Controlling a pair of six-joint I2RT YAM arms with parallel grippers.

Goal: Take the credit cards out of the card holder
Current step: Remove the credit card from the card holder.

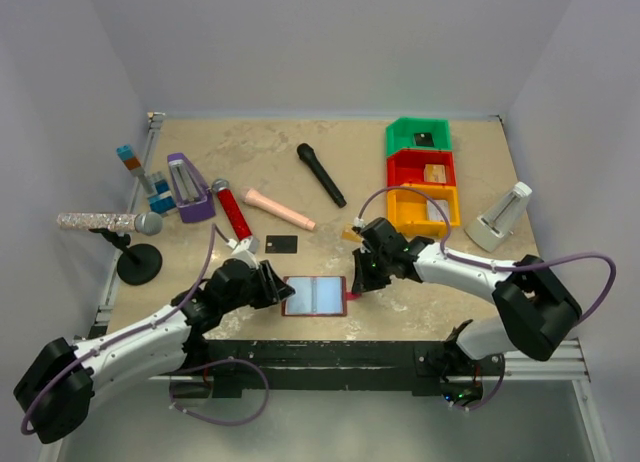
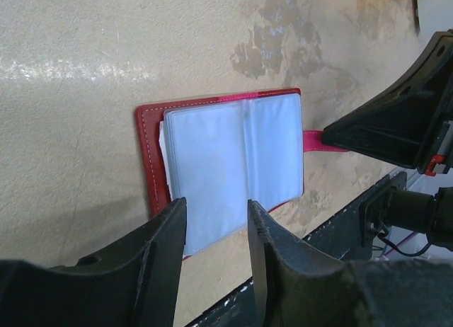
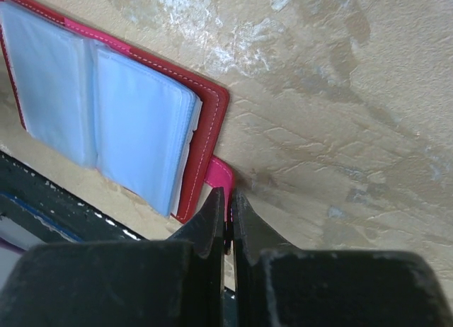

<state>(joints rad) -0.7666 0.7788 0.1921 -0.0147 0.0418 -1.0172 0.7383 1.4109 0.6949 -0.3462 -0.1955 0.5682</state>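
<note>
Parted tool [image 2: 216,208] over open card holder [image 2: 233,153]

The shiny sleeves [image 2: 233,164] of the card holder [image 2: 150,153] glare too pale for me to tell whether any credit cards sit inside. My left end effector [image 2: 216,214] covers the holder's near edge. The tab [image 3: 218,177] disappears behind the tips of my right end effector [image 3: 227,199]; it is pinched there. In the right wrist view the picture's edge cuts off the holder's far side.

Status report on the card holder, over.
Right tool shut on red tab. Left tool open over card holder edge. Holder open flat, nothing blocking.
</note>
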